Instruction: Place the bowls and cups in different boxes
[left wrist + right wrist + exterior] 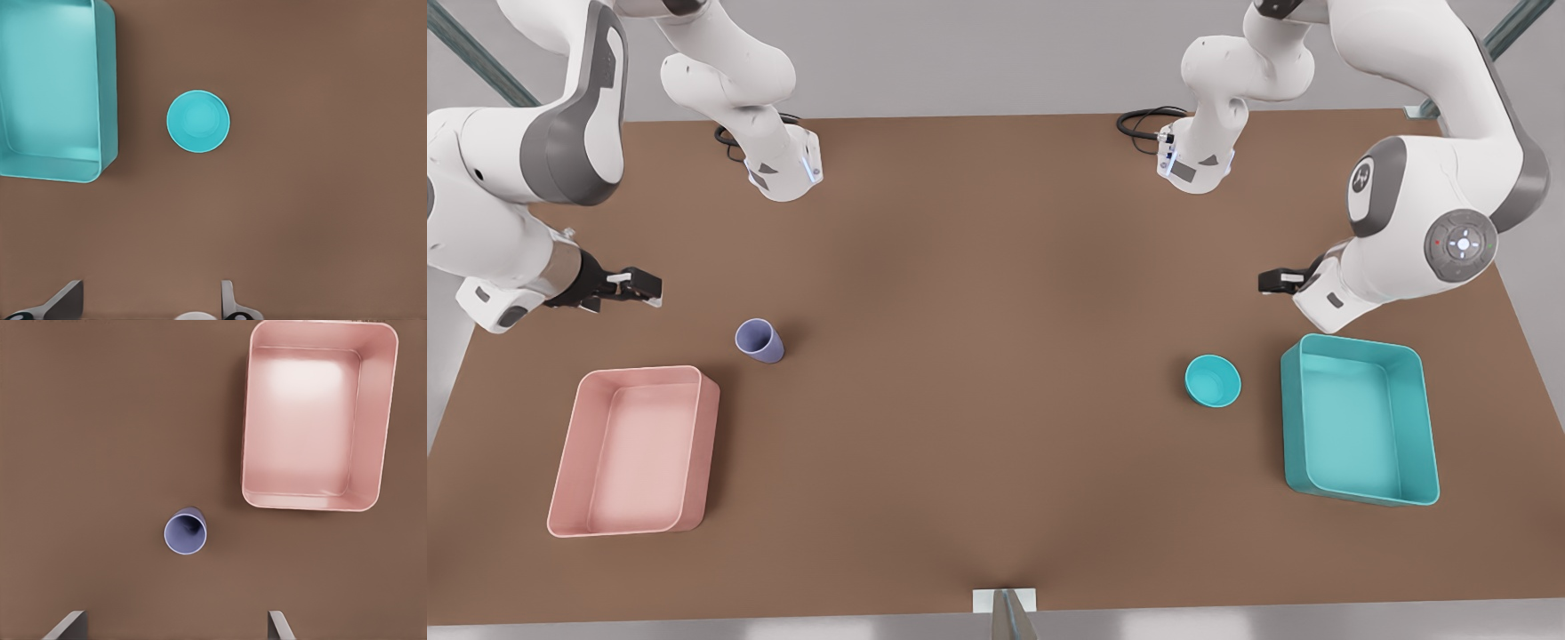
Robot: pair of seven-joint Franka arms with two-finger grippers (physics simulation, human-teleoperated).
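Overhead, both grippers' fingers [67, 301] [70, 625] hang spread above the brown table [996, 356].

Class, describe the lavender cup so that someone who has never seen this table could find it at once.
Start at the pale pink box near the front view's left edge of the brown table. Just beyond its far corner, apart from it, stands the lavender cup, upright and open-topped. It is the one purple thing, taller and narrower than the teal bowl across the table by the teal box.
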